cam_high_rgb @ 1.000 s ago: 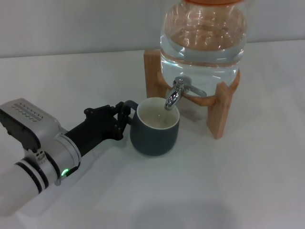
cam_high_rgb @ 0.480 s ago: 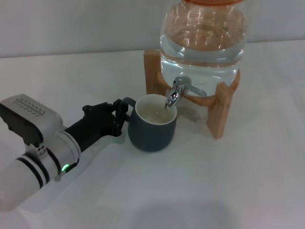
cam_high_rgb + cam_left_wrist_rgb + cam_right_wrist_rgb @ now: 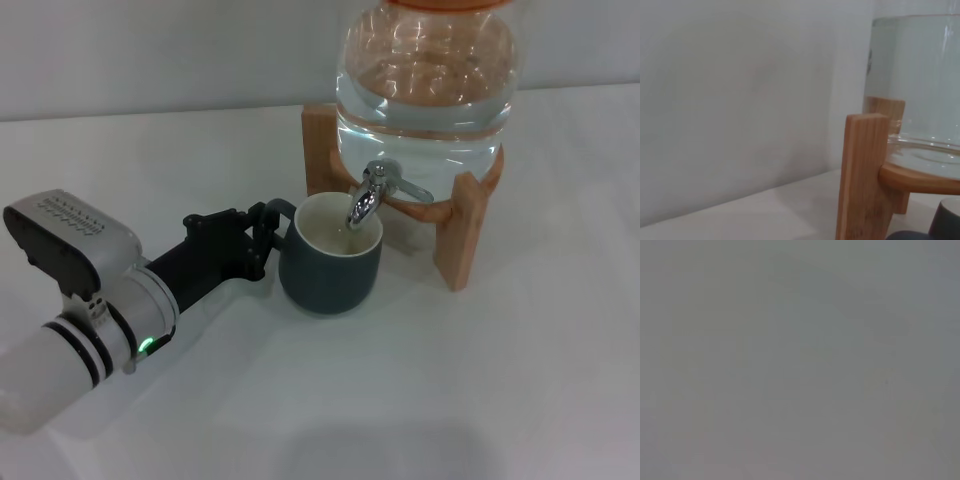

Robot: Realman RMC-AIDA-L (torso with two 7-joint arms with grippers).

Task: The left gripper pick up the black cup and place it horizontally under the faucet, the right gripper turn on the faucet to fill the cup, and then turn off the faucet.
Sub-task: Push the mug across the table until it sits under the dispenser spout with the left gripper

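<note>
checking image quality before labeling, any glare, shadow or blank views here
Head view: bright reflections on the glass jar and chrome faucet, soft shadows beside the black cup and wooden stand. Left wrist view: the cup's edge is a blurred dark shape in the corner. Right wrist view: featureless grey, nothing discernible.

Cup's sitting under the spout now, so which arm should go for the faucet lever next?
Right, probably. The left gripper is closed on the handle of the black cup, holding it under the faucet. The lever points to the robot's right, with bare table there. The right arm isn't visible yet.
</note>
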